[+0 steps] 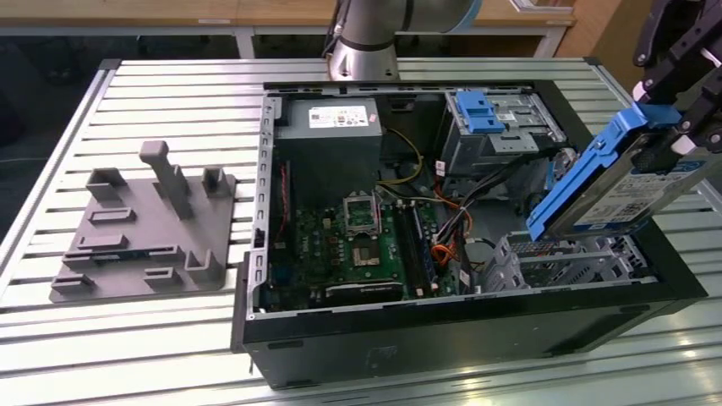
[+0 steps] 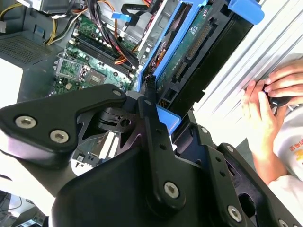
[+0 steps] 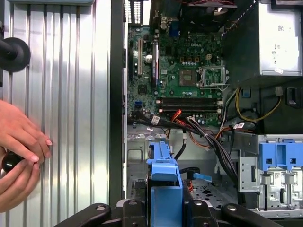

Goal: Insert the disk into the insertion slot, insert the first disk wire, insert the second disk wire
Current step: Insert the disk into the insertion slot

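A robot arm's tool [image 1: 674,118] is clamped on the upper end of the disk [image 1: 626,199], gripping its blue carrier, and holds the silver drive at a steep tilt over the open computer case [image 1: 451,334]. The drive's lower end hangs close over the insertion slot [image 1: 564,262], the small perforated metal cage directly below the tool. Whether carrier and cage already touch cannot be told. By the look of it the first step of the task, seating the disk, is in hand and not yet done. The drive sits outside the cage, and the connector strip [image 2: 191,49] on its underside shows bare in the second wrist view, so neither disk wire appears to be fitted. A bundle of cables [image 3: 208,137] runs across the case floor beyond the tool, between the cage and the motherboard [image 1: 361,245]. The taller grey bay with a blue latch [image 1: 496,127] stands further off, past the cage. Finishing the step would seem to call for bringing the tilted drive into line with the cage mouth, with its blue rails square to the cage walls, because the opening looks only just wider than the carrier. It would also call for keeping the loose cables out of the path. Outside the case wall, off to one side of the tool, a person's hands [image 3: 19,156] rest on the slatted metal surface [image 1: 169,93] holding a small dark object. A grey fixture plate [image 1: 147,228] lies well apart from the tool on the far side of the case.
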Tool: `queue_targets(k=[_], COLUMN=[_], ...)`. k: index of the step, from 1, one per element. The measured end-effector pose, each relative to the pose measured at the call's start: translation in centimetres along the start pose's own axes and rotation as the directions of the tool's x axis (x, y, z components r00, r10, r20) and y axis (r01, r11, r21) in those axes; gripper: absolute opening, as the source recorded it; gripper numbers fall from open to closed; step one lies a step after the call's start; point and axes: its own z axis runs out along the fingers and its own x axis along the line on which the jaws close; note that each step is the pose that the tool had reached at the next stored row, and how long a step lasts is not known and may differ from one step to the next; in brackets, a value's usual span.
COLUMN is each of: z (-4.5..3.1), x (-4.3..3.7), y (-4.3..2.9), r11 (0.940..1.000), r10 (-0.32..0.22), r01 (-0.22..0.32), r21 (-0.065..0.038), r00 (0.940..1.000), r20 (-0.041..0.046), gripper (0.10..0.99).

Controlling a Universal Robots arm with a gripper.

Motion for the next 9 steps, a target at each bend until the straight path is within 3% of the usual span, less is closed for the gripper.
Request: queue_targets(k=[9], z=[0.01], x=[0.01], y=[-0.13], r11=[1.0], r10=[0.0], r01=[0.0], r21=[0.0], r00=[1.0], r20=[-0.0002], gripper=[0.365])
